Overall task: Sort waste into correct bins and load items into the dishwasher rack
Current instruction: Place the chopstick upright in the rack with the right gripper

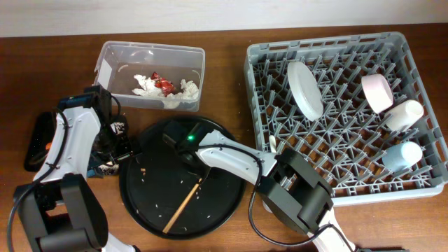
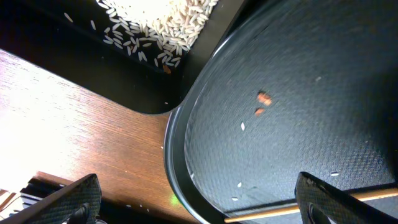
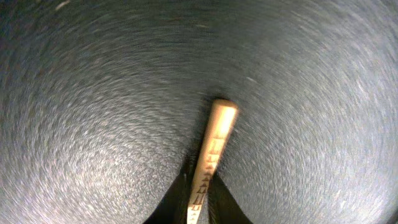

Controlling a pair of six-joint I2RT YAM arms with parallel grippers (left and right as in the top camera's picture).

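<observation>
The clear tub (image 1: 150, 47) at the back left holds white tissues (image 1: 147, 85) and a red wrapper (image 1: 164, 85). The grey rack (image 1: 364, 183) holds the white plate (image 1: 304, 89), pinkish bowl (image 1: 376, 92), white cup (image 1: 404, 114) and pale blue cup (image 1: 402, 155). The shallow black tray (image 1: 35, 150) lies mostly under my left arm; the left wrist view shows it (image 2: 124, 81) holding pale grains (image 2: 161, 18). My left gripper (image 1: 119, 147) (image 2: 199, 202) is open over the round tray's left rim. My right gripper (image 1: 187, 155) (image 3: 198, 205) is shut on a wooden stick (image 3: 214, 143).
The large round black tray (image 1: 217, 203) (image 2: 280, 137) sits in the middle, with small crumbs (image 2: 264, 98) and the wooden stick (image 1: 182, 206) (image 2: 280, 214) over it. A small white piece (image 1: 272, 144) shows at the rack's left edge. The right arm crosses the tray.
</observation>
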